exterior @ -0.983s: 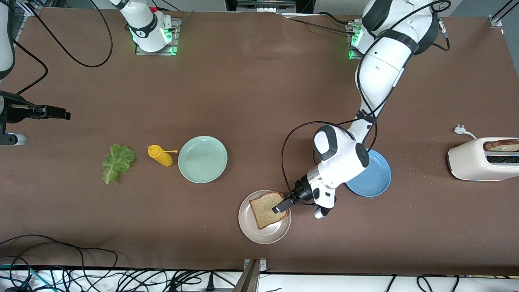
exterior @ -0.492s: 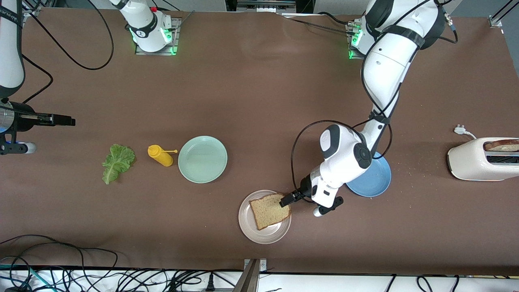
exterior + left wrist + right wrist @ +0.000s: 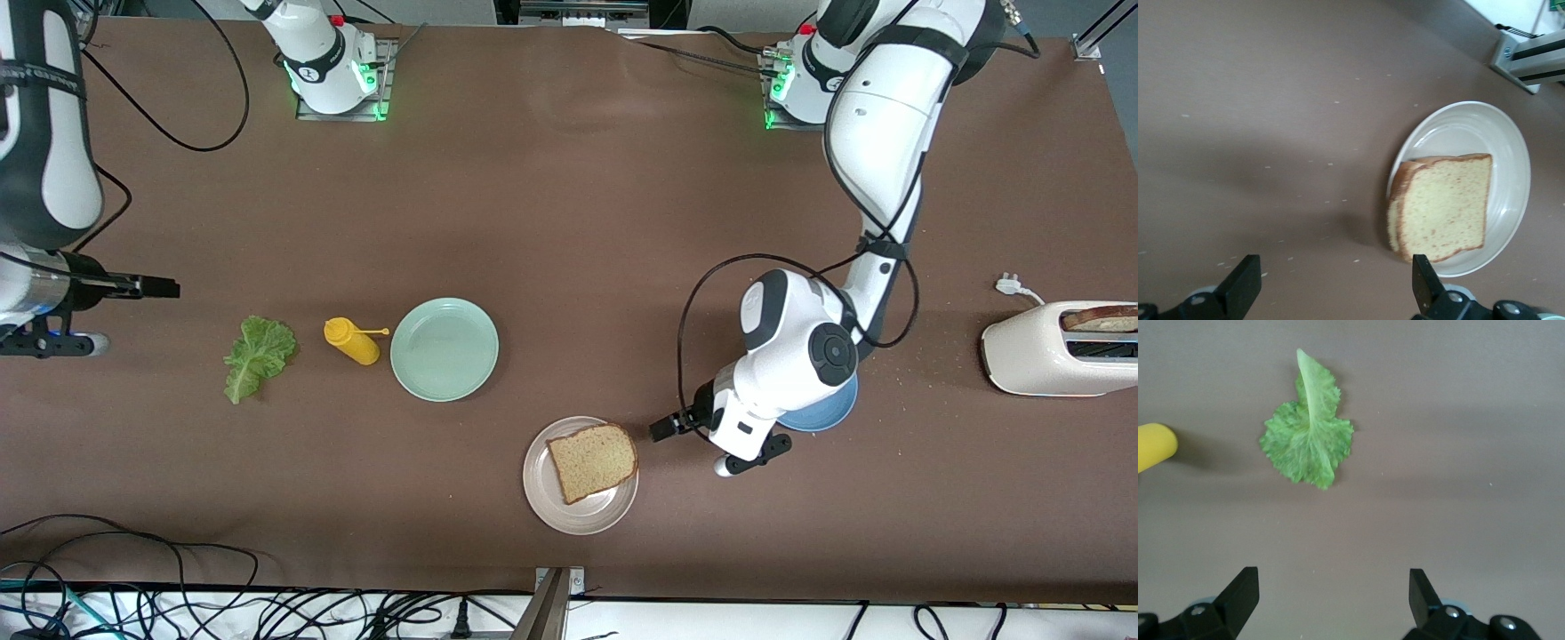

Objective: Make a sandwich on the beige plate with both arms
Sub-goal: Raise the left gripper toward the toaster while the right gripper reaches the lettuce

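A: Reading the front view from its left edge, what is shown?

B: The right gripper (image 3: 160,286) hangs over bare table (image 3: 551,204) at the right arm's end, jaws spread and holding nothing. Next come the lettuce (image 3: 258,356), a yellow bottle (image 3: 353,341) and a mint plate (image 3: 444,349), all in 1 row.

A: And the task's things?

B: The beige plate (image 3: 551,507) lies nearer the camera than the mint plate. 1 bread slice (image 3: 593,460) rests on it, overlapping the rim toward the left arm's end. The left gripper (image 3: 669,428) hovers just beside the plate, jaws spread, empty. A blue plate (image 3: 822,413) sits partly under that arm. A toaster (image 3: 1058,348) with a second slice (image 3: 1101,318) in it stands at the left arm's end.

A: What could go wrong from here?

B: The lettuce (image 3: 1308,433) is thin and lies flat; the right gripper (image 3: 1331,593) may close above it and miss, or tear it. It lies close to the bottle, so a wide approach could knock that over. The slice (image 3: 1445,207) overhangs the rim, so layers placed off-centre may tip it off the plate (image 3: 1508,133).
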Tool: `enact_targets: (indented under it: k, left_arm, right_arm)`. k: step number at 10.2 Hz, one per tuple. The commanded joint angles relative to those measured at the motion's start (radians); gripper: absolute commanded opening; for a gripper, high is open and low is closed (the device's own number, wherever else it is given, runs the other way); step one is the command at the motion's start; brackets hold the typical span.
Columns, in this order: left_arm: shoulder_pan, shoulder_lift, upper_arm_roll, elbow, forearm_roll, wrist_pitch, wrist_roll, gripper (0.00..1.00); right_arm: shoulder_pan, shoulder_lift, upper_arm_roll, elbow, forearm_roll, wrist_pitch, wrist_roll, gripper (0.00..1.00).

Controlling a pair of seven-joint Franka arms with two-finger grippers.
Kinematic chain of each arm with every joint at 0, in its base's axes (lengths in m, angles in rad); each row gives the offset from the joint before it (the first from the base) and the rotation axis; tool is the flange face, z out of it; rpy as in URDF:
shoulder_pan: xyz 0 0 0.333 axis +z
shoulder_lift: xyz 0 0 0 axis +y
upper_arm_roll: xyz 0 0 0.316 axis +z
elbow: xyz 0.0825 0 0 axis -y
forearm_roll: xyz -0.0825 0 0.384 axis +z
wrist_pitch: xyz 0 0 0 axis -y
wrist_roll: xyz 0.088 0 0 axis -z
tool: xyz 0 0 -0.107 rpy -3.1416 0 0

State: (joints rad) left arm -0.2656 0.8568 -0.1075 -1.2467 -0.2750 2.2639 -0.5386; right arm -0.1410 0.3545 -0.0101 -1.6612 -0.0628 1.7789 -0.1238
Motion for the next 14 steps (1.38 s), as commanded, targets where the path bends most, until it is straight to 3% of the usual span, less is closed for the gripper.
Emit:
enact_targets:
  k: [1,3,7,14]
  left_arm:
    - [0.017,-0.106,0.006,-0.115,0.13,-0.081,0.0,1.0]
    - [0.025,-0.184,0.02,-0.192,0.201,-0.113,0.0,1.0]
    - [0.061,-0.359,0.052,-0.362,0.206,-0.128,0.078,1.0]
    - [0.164,-0.547,0.052,-0.37,0.293,-0.487,0.225,1.0]
  right_arm:
    - [0.004,-0.005,0.009,-0.112,-0.022,0.175,-0.004,1.0]
    - [0.008,0.05,0.009,-0.144,-0.02,0.31,-0.011,1.0]
    - [0.041,0.145,0.01,-0.144,-0.02,0.431,-0.011,1.0]
    - [0.058,0.259,0.009,-0.135,-0.023,0.571,-0.036,1.0]
